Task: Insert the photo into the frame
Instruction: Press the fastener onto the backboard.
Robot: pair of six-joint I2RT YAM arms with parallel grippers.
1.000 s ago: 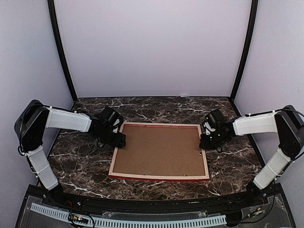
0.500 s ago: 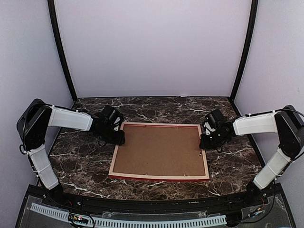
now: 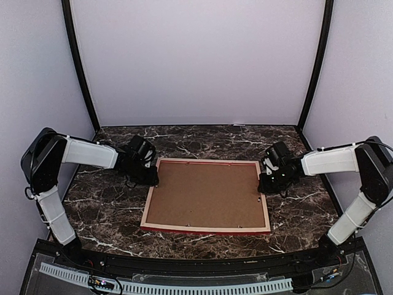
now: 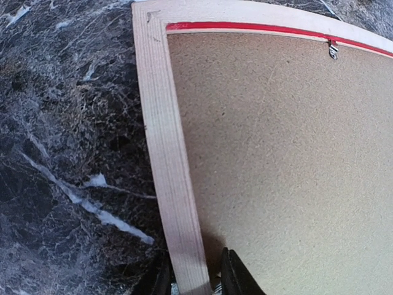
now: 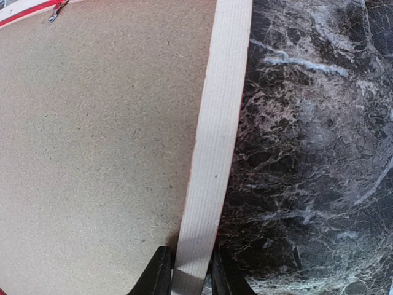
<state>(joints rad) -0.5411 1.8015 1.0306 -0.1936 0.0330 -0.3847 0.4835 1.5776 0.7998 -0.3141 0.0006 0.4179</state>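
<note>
**Frame face down on the marble worktop, an arm at each side rail**

Top external view: The worktop (image 3: 104,209) is dark brown-black marble veined in white, closed in by plain pale lilac walls (image 3: 196,61), with two black posts (image 3: 77,61) rising at the back corners. The frame (image 3: 149,206) lies flat and face down in the middle of the worktop, somewhat nearer the front edge. Its pale wood back faces up and a strip of red shows along its near side. A brown backing board (image 3: 206,193) fills its opening. The left end effector (image 3: 152,179) is at the frame's left rail near the far corner. The right end effector (image 3: 263,184) is at the right rail, also towards the far end.

Left wrist view: The two dark fingers (image 4: 164,279) stand one on each side of the pale left rail, close to it. I cannot tell whether they are actually clamping it. A small metal clip (image 4: 333,49) sits at the far inner edge, by a red line.

Right wrist view: The fingers (image 5: 161,273) are pressed against both sides of the right rail, pinching the wood. Board lies to the left of it and bare marble to the right.
</note>
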